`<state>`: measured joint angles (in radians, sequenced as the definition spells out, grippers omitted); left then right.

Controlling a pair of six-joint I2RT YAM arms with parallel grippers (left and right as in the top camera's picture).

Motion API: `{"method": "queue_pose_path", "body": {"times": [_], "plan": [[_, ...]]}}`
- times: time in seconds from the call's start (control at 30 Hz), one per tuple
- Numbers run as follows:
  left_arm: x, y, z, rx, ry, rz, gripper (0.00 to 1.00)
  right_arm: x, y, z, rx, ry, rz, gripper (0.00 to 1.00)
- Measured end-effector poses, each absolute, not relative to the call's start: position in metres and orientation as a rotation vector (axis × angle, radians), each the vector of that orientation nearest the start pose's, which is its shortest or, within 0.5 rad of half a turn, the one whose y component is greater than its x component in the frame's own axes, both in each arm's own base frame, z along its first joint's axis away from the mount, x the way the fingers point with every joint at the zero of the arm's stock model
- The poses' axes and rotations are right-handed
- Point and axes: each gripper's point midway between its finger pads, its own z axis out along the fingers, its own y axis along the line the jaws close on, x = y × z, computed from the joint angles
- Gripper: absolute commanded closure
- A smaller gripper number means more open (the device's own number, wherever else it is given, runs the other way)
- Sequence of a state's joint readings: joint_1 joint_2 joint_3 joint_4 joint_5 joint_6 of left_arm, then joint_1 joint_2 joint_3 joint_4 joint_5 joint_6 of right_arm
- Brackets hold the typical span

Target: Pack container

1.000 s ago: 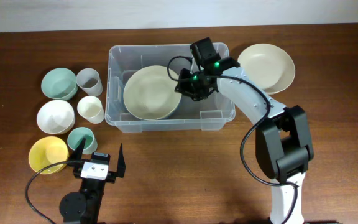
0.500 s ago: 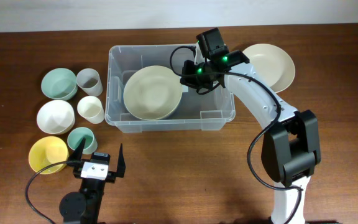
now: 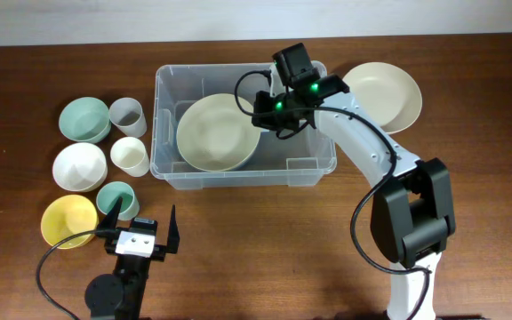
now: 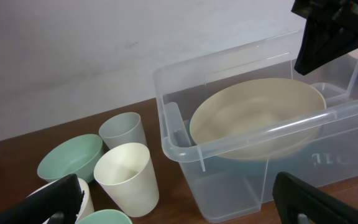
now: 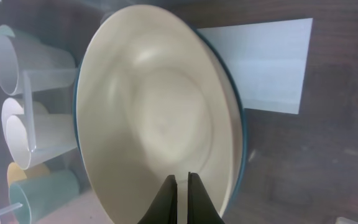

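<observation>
One illegible white label point(image 5: 263, 65) under the container point(image 3: 160, 116); right fingers point(image 5: 165, 202) pressed together, left fingers point(image 4: 316, 200) spread.

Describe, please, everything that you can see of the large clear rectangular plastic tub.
The large clear rectangular plastic tub stands upright and open, with no lid, on the brown wooden table. Its rim is rounded, its walls show moulded recesses, and a white rectangular label shows at its base. A large cream round plate lies inside, toward its left half. The shut right gripper hangs above the inside, near that plate; whether it touches anything I cannot tell.
</observation>
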<state>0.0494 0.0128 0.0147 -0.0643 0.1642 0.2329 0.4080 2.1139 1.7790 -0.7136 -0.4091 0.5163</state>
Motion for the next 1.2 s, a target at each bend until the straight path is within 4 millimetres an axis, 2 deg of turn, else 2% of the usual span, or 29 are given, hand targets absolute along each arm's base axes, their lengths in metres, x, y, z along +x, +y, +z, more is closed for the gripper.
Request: {"method": "queue_pose_path", "body": {"times": [0.63, 0.93, 1.2], "plan": [[0.245, -0.016, 0.162, 0.275, 1.610, 0.083, 0.00, 0.452, 0.270, 0.113, -0.004, 2.746, 0.831, 0.96], [0.245, -0.016, 0.162, 0.274, 1.610, 0.083, 0.00, 0.452, 0.270, 0.092, 0.009, 2.788, 0.817, 0.96], [0.245, -0.016, 0.162, 0.275, 1.610, 0.083, 0.00, 0.452, 0.266, 0.088, 0.020, 2.797, 0.782, 0.96]]}}
